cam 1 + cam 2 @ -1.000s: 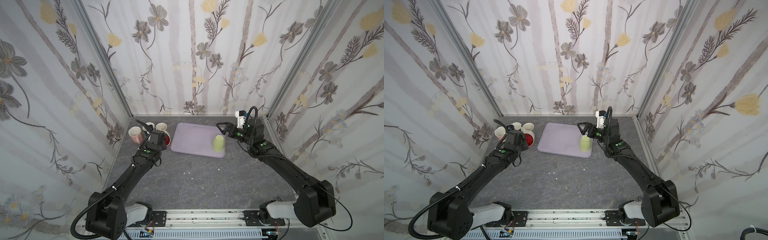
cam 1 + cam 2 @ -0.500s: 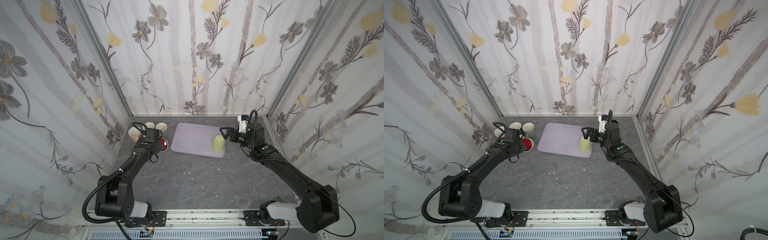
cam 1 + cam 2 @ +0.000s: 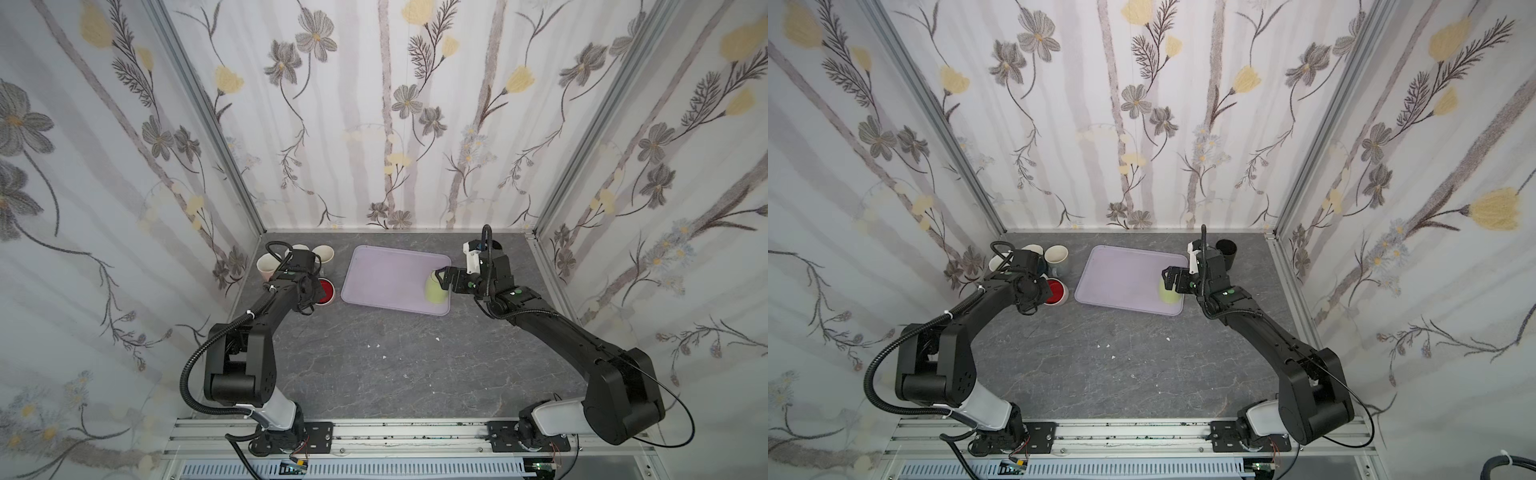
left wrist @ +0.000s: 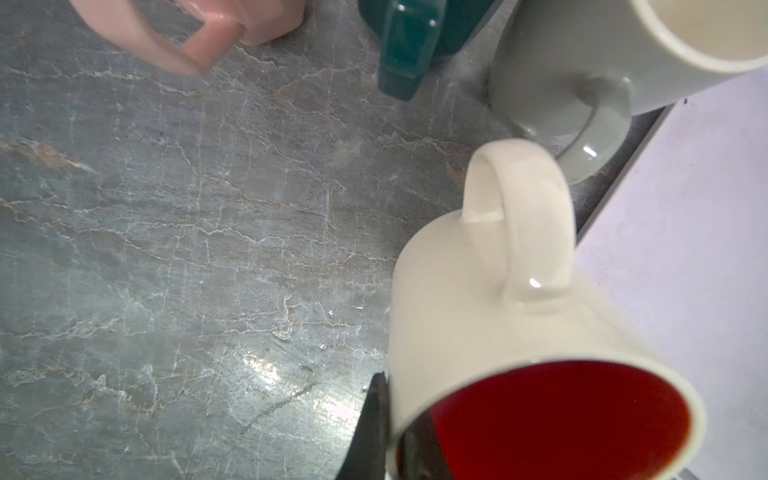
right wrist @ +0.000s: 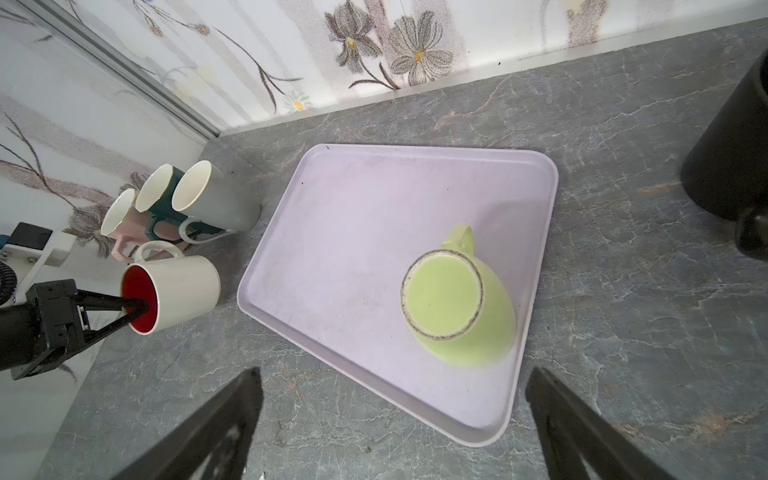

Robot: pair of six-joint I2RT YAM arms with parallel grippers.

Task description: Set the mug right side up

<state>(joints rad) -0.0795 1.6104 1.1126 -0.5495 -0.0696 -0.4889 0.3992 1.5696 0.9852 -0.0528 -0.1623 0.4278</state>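
The mug (image 5: 457, 303) is light green and stands upside down, base up, on the near right part of a lilac tray (image 5: 353, 232); both top views show it (image 3: 435, 289) (image 3: 1168, 292). My right gripper (image 5: 395, 374) (image 3: 439, 277) hovers open just above and to the right of it, and the mug is not between its fingers. At the left, my left gripper (image 5: 133, 313) (image 4: 386, 415) is shut on the rim of a white mug with a red inside (image 5: 183, 286) (image 3: 326, 292). One finger is inside that mug and one outside.
Pink (image 5: 120, 216), teal (image 5: 156, 195) and grey (image 5: 212, 199) mugs stand mouth up in the back left corner, close behind the white mug. A black mug (image 3: 1225, 249) sits at the back right behind my right wrist. Walls close in on three sides.
My right gripper has come down and closer to the green mug, still open. My left arm has lowered the white mug beside the tray and its elbow has drawn back.
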